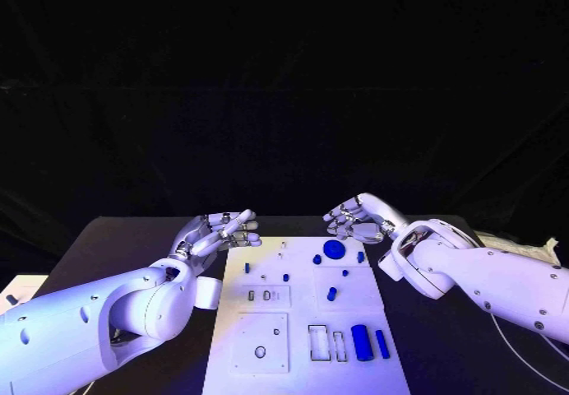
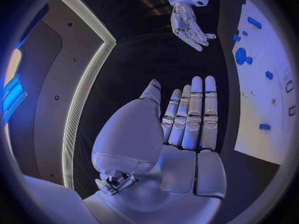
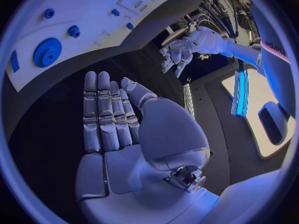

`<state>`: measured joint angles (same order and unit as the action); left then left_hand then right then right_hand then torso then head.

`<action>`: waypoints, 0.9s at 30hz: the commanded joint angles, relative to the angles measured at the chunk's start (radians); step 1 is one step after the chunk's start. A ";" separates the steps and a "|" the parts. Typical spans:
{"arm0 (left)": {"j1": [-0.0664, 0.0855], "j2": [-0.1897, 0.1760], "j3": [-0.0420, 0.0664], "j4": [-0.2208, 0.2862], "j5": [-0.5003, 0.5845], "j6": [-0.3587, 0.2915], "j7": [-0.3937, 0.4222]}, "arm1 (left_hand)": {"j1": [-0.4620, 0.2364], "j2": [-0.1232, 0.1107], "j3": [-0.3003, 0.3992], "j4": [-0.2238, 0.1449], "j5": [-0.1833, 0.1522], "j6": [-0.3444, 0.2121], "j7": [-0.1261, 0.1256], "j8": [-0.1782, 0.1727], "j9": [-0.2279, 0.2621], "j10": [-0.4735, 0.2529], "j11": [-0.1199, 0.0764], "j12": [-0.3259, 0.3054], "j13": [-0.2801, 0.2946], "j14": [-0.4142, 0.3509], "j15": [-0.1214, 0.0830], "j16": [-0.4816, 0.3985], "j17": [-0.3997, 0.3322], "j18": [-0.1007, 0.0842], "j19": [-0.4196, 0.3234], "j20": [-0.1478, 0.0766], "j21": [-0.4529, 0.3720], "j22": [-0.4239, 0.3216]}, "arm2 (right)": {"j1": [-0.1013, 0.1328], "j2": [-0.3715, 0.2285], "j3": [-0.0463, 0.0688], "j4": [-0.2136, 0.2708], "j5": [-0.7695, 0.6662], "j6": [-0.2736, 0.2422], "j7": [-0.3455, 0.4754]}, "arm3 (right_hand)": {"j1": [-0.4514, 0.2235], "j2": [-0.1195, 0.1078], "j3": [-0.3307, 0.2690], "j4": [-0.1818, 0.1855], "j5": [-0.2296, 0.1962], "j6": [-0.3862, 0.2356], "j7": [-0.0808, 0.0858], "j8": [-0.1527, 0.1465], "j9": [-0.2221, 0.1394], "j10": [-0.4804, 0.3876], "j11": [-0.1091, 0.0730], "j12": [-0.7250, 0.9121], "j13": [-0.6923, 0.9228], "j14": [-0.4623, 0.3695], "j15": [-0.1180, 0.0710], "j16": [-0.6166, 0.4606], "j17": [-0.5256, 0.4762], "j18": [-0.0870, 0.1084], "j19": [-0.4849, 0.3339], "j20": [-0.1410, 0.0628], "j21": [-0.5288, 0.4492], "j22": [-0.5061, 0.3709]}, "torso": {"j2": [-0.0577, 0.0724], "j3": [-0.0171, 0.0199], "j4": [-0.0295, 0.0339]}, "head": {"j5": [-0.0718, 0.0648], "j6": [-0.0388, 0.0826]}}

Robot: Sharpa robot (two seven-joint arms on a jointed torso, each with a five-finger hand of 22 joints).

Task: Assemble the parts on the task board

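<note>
A: What's on the matte black table (image 1: 131, 239)?

B: The white rectangular task board (image 1: 306, 329), at its middle, carrying small blue plastic parts (image 1: 362, 341). A black curtain hangs behind.

A: And the hands?

B: The white left hand (image 1: 220, 232) and white right hand (image 1: 356, 219) hover off the board's far corners, fingers extended side by side, holding nothing.

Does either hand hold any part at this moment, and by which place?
Nothing is held. The left hand and the right hand are both empty, fingers straight, off the task board.
</note>
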<state>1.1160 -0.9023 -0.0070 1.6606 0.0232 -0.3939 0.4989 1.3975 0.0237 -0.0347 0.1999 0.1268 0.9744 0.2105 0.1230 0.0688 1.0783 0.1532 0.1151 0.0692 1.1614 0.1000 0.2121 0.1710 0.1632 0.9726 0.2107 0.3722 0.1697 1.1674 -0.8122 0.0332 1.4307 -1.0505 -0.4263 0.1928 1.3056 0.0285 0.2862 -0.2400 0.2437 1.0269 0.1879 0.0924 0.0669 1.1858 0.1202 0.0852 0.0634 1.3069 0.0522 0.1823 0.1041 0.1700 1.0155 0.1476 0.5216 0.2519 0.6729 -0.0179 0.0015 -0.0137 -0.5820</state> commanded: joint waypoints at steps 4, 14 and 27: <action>0.010 -0.027 0.006 0.068 0.001 0.041 -0.005 | 0.010 -0.003 0.000 -0.008 0.003 0.005 -0.001 -0.003 -0.002 0.005 0.000 -0.008 0.001 0.006 0.000 -0.001 0.004 0.020 0.010 -0.002 0.004 0.001 | 0.023 0.003 0.003 0.019 -0.433 0.094 -0.205 | -0.031 -0.038 0.006 0.006 -0.033 0.061 -0.038 -0.024 0.001 0.082 -0.042 -0.023 0.002 0.209 -0.064 0.186 0.122 0.013 0.104 -0.058 0.246 0.143 | 0.058 -0.0043 0.0084 | -0.013 0.015; 0.024 -0.047 0.010 0.132 0.001 0.040 -0.009 | 0.010 -0.004 -0.003 -0.010 0.003 0.003 0.000 -0.007 -0.003 0.003 0.001 -0.015 0.000 0.004 0.001 -0.007 0.007 0.020 0.012 -0.002 0.005 0.001 | 0.049 0.018 0.004 0.042 -0.644 0.213 -0.302 | -0.061 -0.091 0.067 0.066 -0.056 0.043 -0.052 -0.030 0.000 0.025 -0.041 -0.013 0.003 0.194 -0.069 0.637 0.432 -0.056 0.263 -0.056 0.692 0.679 | 0.103 -0.0052 0.0111 | -0.022 0.026; 0.026 -0.048 0.011 0.146 0.001 0.041 -0.015 | 0.008 -0.004 -0.006 -0.011 0.002 0.001 0.003 -0.012 -0.003 0.000 0.003 -0.022 -0.001 0.004 0.002 -0.012 0.010 0.019 0.015 -0.002 0.005 0.000 | 0.053 0.036 0.004 0.040 -0.707 0.286 -0.326 | -0.050 -0.116 0.086 0.104 -0.063 0.038 -0.048 -0.028 0.002 -0.006 -0.040 -0.024 -0.001 0.181 -0.058 0.850 0.649 -0.078 0.299 -0.048 0.810 0.846 | 0.123 -0.0067 0.0114 | -0.022 0.028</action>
<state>1.1400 -0.9498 0.0030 1.8014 0.0232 -0.3744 0.4835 1.4015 0.0197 -0.0402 0.1944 0.1267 0.9756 0.2088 0.1149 0.0667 1.0812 0.1534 0.0985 0.0689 1.1638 0.1000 0.2024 0.1805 0.1631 0.9790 0.2067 0.3719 0.1695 1.2203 -0.7781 0.0371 1.4718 -1.7006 -0.1967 -0.1063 1.2557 -0.0741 0.3712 -0.1405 0.1855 1.0701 0.1406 0.0688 0.0676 1.1877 0.0788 0.0670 0.0644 1.4667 -0.0145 1.0287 0.7506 0.1044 1.3076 0.0985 1.3283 1.0957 0.7906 -0.0241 0.0109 -0.0347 -0.5531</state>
